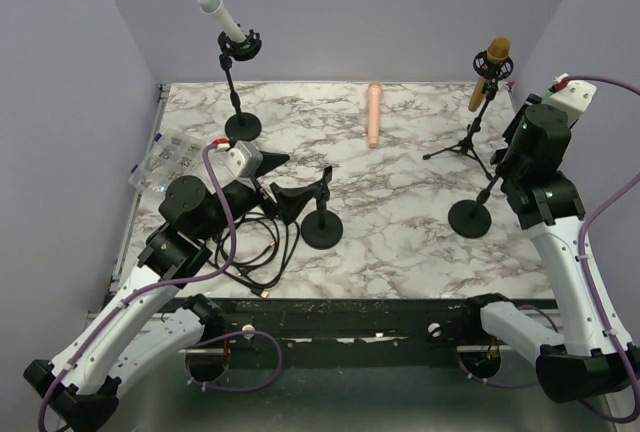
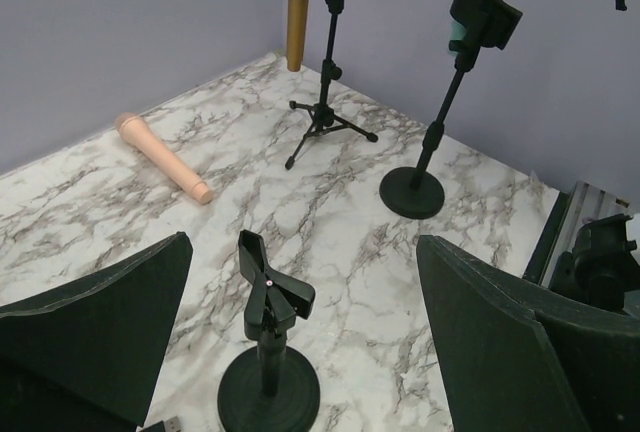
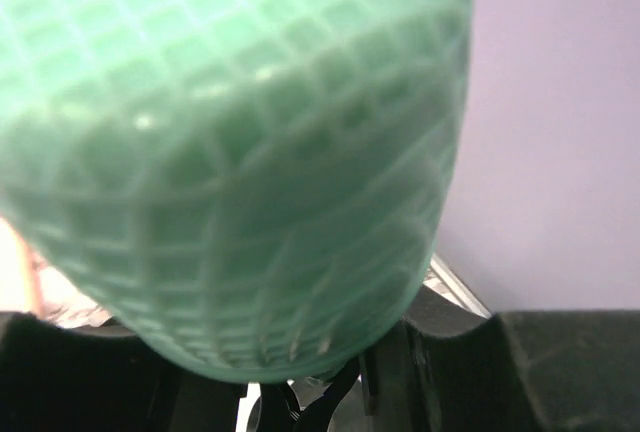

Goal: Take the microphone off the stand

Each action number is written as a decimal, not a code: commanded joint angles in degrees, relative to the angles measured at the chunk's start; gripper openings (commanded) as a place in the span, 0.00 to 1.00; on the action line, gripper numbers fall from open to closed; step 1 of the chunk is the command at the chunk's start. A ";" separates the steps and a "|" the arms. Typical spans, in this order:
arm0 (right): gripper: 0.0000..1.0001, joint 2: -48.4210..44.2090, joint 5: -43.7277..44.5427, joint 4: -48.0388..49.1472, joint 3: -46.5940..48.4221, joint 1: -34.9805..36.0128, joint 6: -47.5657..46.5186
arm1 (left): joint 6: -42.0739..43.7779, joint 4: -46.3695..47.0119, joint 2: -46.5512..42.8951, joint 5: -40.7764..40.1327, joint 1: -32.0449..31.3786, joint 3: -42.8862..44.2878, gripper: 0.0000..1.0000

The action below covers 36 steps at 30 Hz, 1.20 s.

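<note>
**Fingers [image 3: 560, 372] closed around the green microphone [image 3: 230, 152]**

Belong to the right gripper [image 3: 290, 352]; clamp the microphone. Sits clipped atop its stand [image 1: 470, 217], right of the overhead frame. Looks rigid, smooth and fairly light, with mesh likely to dent. Best taken on the handle below the head. Lower left overhead: left gripper [image 2: 300, 242], wide open, empty, above a bare clip stand [image 2: 268, 302].

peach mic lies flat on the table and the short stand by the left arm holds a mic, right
No, the short stand has an empty clip, shown in the left wrist view. The peach microphone does lie flat on the table.
</note>
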 commanded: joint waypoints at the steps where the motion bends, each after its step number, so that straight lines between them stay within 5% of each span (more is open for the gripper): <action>1: 0.01 -0.62 -13.17 -2.94 3.44 0.34 4.85 | -0.63 0.43 0.69 2.92 -0.41 1.31 0.99; 10: 0.01 0.02 -21.91 -9.32 7.15 6.00 16.91 | -0.89 0.25 1.33 3.89 -0.52 1.69 0.99; 20: 0.01 6.60 -2.68 -9.09 8.70 32.41 19.60 | -2.33 0.76 3.95 5.43 -0.89 1.78 0.97; 32: 0.01 14.20 6.79 -11.72 12.45 42.43 22.02 | -11.35 -3.61 7.88 1.49 -6.09 6.87 0.91; 36: 0.01 14.86 7.04 -12.30 12.76 42.62 23.24 | -10.60 -3.53 8.85 -7.35 -12.77 7.91 0.93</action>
